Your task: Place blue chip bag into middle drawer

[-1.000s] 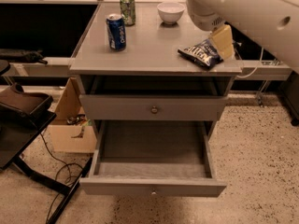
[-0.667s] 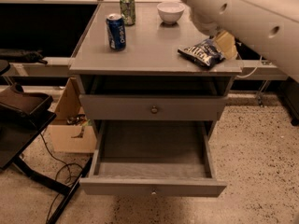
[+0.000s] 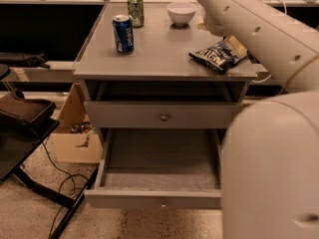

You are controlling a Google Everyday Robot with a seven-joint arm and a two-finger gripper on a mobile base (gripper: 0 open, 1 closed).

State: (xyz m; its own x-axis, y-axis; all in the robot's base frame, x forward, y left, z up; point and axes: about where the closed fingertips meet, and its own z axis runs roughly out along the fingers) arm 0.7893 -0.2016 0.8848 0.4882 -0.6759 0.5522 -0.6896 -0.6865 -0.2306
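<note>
I am watching the blue chip bag (image 3: 217, 55), which is lying flat on the surface (image 3: 149, 59) near its front right corner, well apart from the Pepsi can (image 3: 122, 33). The gripper (image 3: 214, 28) is hanging just behind the bag's far side, mostly masked by the arm (image 3: 259, 29); whether it is open or closed I cannot tell. I am worrying that a shallow pinch on that glossy film is going to slip, or nudge the bag over the nearby edge and past the open middle drawer (image 3: 154, 199) below. The bag's long axis is running diagonally, one end pointing back-right and the other front-left
</note>
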